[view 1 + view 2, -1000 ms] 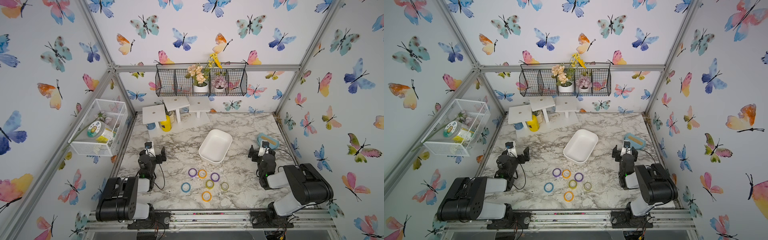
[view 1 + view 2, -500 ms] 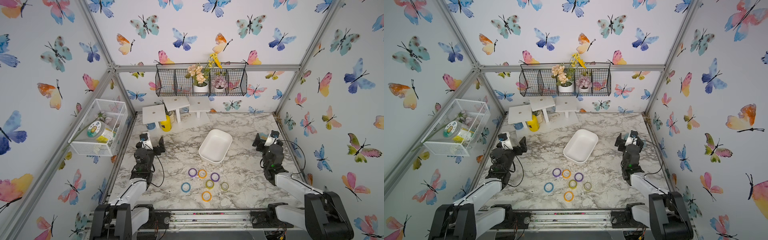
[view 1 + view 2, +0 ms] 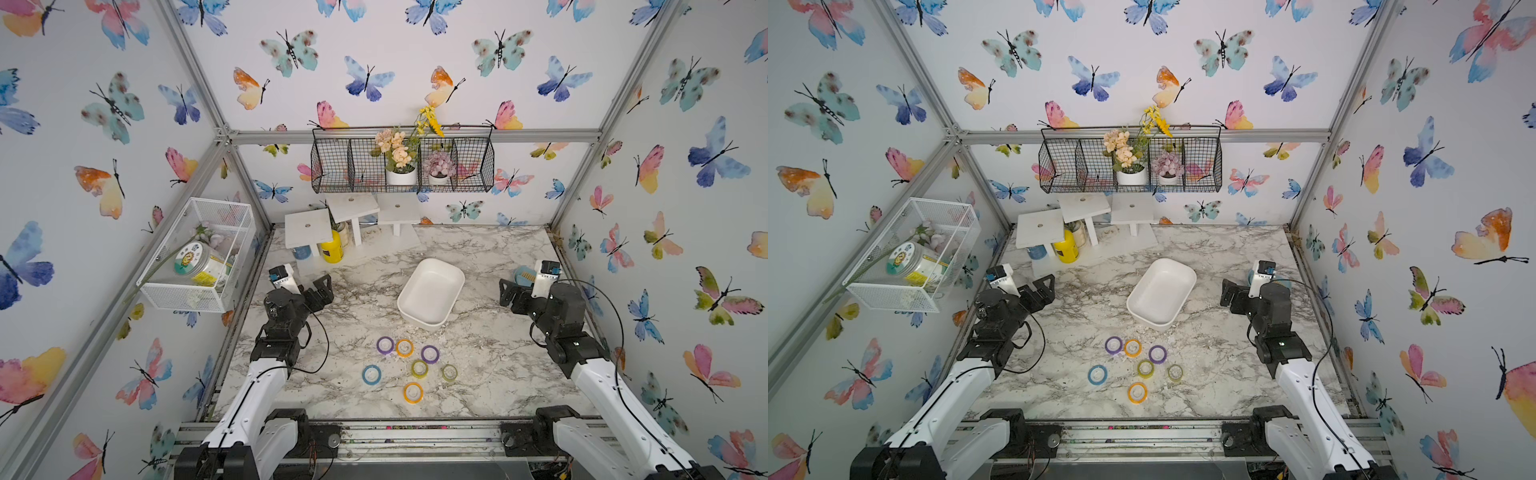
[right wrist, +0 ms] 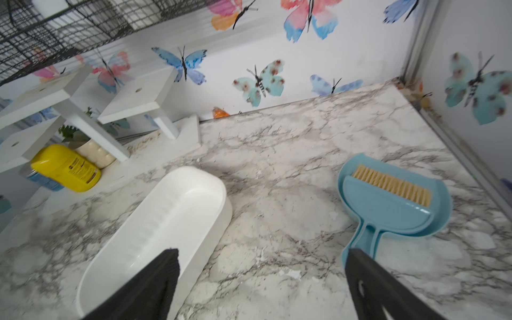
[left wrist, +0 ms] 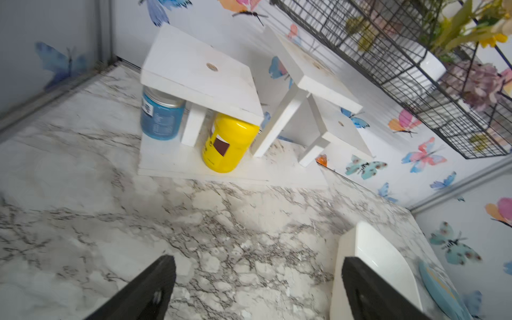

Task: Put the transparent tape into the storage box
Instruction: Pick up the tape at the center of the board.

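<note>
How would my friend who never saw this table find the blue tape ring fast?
On the marble table, seven small tape rings lie between the white storage box and the robot's bases. The blue ring sits at the group's edge toward the left arm, and it is the only blue one; the rest are purple, orange or yellowish green.
</note>
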`<state>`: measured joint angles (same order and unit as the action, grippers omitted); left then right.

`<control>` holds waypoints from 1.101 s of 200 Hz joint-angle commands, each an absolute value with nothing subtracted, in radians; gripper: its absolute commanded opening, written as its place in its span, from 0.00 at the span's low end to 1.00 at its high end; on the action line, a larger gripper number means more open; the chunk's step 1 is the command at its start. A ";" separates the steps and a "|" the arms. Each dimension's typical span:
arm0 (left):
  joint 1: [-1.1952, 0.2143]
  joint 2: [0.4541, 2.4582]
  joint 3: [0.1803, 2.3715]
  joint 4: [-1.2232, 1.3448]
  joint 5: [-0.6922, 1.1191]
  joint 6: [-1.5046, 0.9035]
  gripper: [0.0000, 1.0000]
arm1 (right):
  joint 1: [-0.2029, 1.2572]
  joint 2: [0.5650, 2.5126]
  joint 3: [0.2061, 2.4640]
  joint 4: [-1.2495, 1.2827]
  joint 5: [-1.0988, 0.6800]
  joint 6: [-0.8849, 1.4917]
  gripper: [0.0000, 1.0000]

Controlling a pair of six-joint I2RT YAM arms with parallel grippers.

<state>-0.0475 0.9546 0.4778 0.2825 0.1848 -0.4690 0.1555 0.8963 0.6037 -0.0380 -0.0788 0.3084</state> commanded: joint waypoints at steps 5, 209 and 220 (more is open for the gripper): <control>-0.115 0.938 0.479 0.253 0.304 -0.445 0.99 | 0.152 0.932 0.644 -0.209 -0.303 0.348 0.99; -0.281 0.977 0.380 0.379 0.201 -0.406 0.99 | 1.033 1.310 0.836 -0.712 0.187 0.679 0.97; -0.281 0.983 0.384 0.375 0.200 -0.406 0.99 | 1.053 1.347 0.834 -0.726 0.195 0.697 0.95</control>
<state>-0.2771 0.9882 0.3748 0.3840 0.2337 -0.4229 1.0100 1.2770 0.8219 -0.5816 0.0914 0.5976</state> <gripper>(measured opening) 0.986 0.964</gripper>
